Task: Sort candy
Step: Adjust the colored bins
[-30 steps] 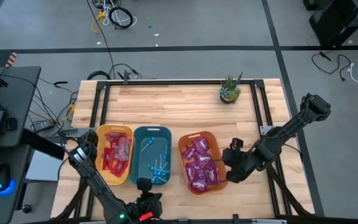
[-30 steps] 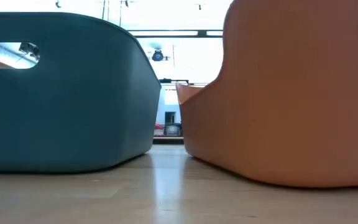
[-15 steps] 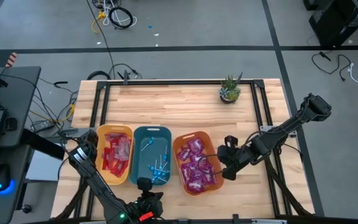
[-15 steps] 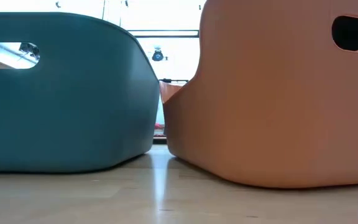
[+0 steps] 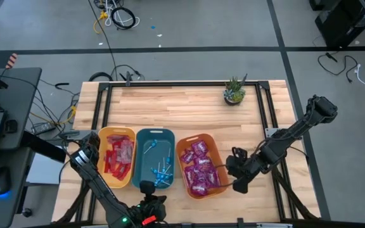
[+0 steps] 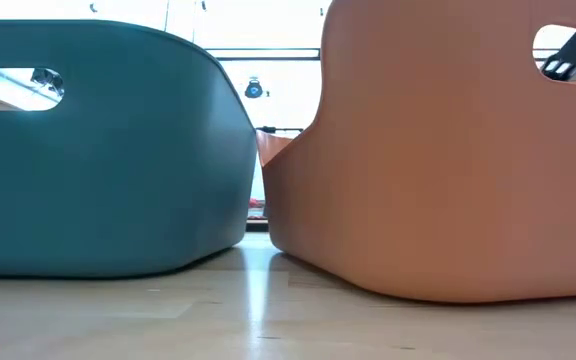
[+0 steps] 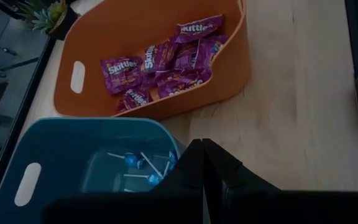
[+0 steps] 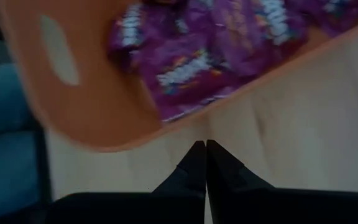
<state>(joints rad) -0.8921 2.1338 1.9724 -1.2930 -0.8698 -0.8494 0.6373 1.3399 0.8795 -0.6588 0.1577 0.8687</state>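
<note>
Three plastic bins stood in a row on the pale wooden counter (image 5: 189, 104): a yellow bin (image 5: 104, 177) with flat red packets (image 5: 118, 155), a teal bin (image 5: 141, 139) with blue lollipops (image 5: 162, 174), an orange bin (image 5: 186, 174) with purple packets (image 5: 200, 168); a small potted plant (image 5: 234, 92) sat near the far edge; grey floor with cables (image 5: 116, 16) surrounded the black frame, a desk (image 5: 11, 95) at the left side. The right pincer (image 5: 236, 182) lay just beside the orange bin's right wall, fingers fully closed, empty; the left pincer (image 7: 202, 152), at the near edge by the teal bin, was likewise closed and empty.
</note>
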